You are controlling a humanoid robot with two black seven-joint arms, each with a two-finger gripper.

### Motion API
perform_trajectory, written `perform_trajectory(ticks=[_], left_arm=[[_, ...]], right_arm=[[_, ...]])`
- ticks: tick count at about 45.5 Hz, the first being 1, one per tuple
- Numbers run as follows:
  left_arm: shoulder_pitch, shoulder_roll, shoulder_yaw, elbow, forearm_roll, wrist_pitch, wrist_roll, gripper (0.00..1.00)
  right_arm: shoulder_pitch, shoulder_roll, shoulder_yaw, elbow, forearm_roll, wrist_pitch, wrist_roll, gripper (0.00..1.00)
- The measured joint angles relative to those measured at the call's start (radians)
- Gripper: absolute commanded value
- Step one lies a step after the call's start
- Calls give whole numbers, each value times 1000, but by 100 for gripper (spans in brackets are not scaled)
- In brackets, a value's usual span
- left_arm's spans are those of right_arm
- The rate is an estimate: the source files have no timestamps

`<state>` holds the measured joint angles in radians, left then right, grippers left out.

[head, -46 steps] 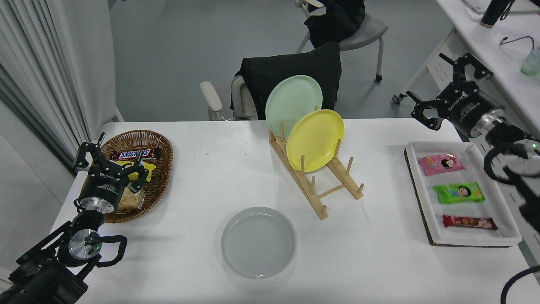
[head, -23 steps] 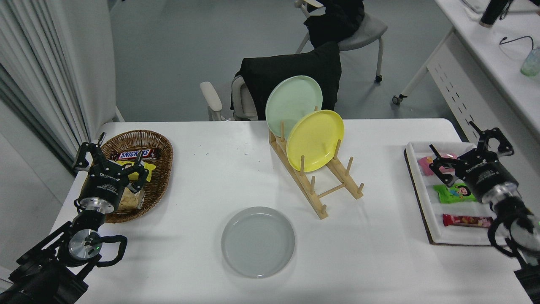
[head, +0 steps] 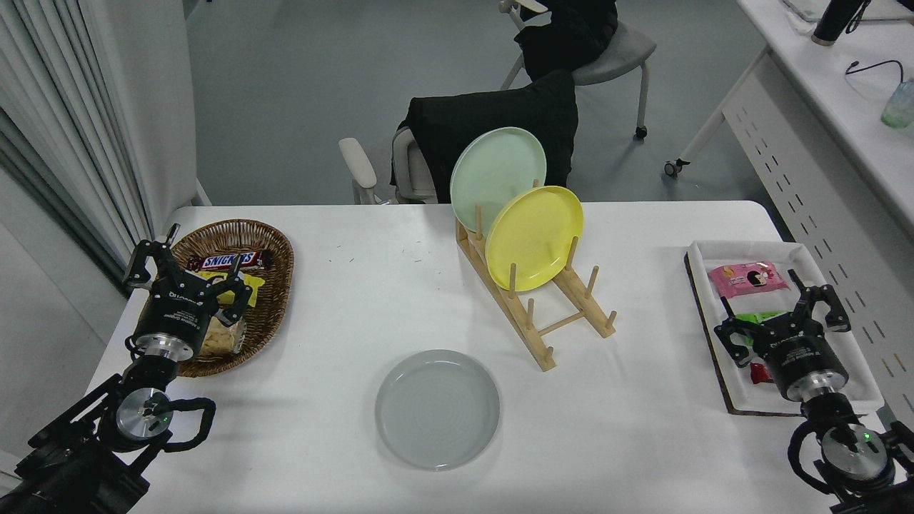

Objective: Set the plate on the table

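The pale grey plate (head: pixel 437 408) lies flat on the white table (head: pixel 628 442), near the front edge and left of centre, with nothing touching it. My right gripper (head: pixel 780 318) hangs open over the white tray at the right, far from the plate, its fingers spread and holding nothing. At the lower left, over the wicker basket, my left gripper (head: pixel 187 273) is parked and open.
A wooden rack (head: pixel 537 314) behind the plate holds a yellow plate (head: pixel 534 237) and a mint-green plate (head: pixel 497 175) upright. The wicker basket (head: pixel 268 243) of snacks stands far left. The white tray (head: pixel 742 371) with snack packets lies at the right edge. A black-draped chair (head: pixel 493 128) stands behind the table.
My right arm has swung down and back from high at the far right to low over the tray, staying open. The grey plate and the left arm have not moved.
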<state>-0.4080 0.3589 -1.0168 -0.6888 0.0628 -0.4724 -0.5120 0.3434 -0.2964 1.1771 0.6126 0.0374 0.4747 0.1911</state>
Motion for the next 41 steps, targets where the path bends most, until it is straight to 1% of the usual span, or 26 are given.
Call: perform_trajectory(ticks=[18, 31, 41], left_arm=[[0, 0, 0, 0, 0, 0, 0, 98], [0, 0, 0, 0, 0, 0, 0, 98], [0, 0, 0, 0, 0, 0, 0, 98]], right_arm=[[40, 9, -23, -25, 7, 3, 9, 100], [59, 13, -42, -45, 8, -53, 11, 100], [60, 14, -59, -11, 9, -80, 11, 100]])
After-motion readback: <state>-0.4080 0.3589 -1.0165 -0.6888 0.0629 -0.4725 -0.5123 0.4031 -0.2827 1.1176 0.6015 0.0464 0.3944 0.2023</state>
